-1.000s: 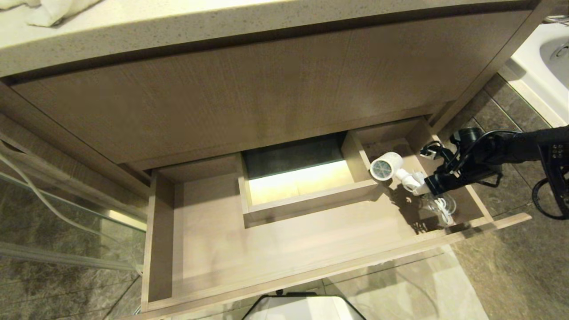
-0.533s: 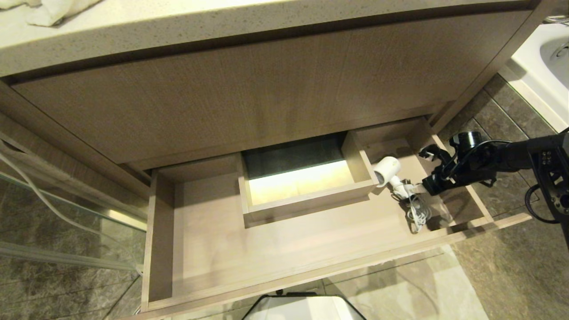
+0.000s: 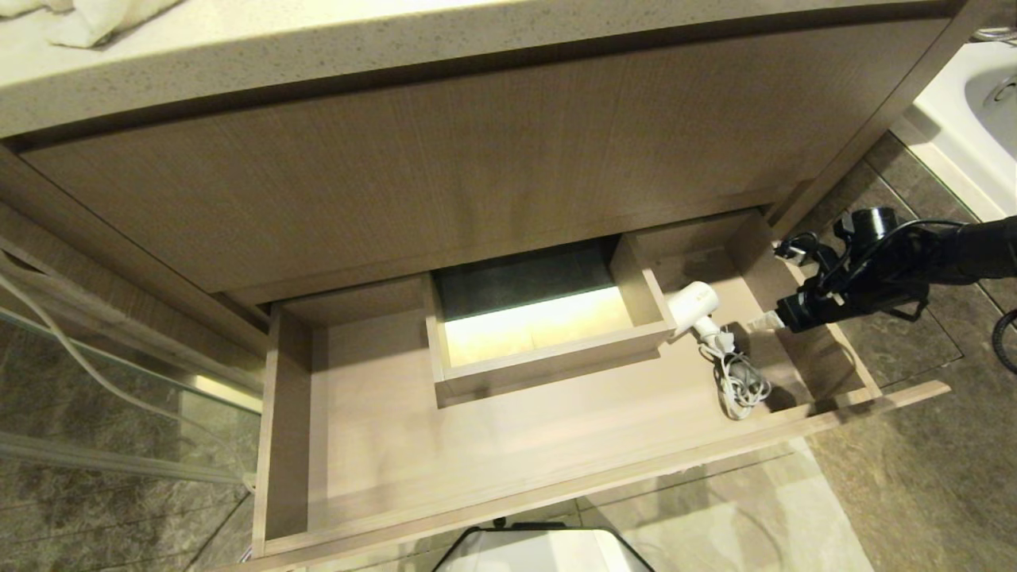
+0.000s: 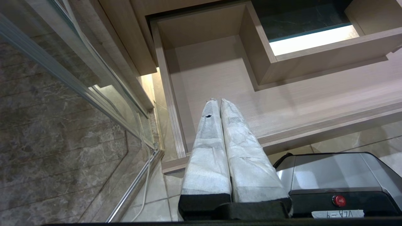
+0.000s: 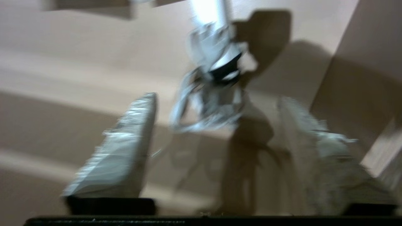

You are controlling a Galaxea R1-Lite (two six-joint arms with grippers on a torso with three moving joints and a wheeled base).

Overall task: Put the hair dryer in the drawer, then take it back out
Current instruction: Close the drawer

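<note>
The hair dryer (image 3: 693, 304) now lies released in the right part of the drawer (image 3: 508, 445); the right gripper (image 3: 775, 314), fingers apart and empty, has drawn back rightward.

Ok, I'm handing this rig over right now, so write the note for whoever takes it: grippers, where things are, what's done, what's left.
Right gripper: open, empty, above the right end of the drawer, beside the hair dryer.
Left gripper: shut, empty, parked by the drawer's left front corner.
Hair dryer: lying on the drawer floor at the right, barrel against the boxed cut-out, cord bunched beside it.
Done: dryer placed in the open drawer and let go.
Left: nothing more for the dryer.
</note>
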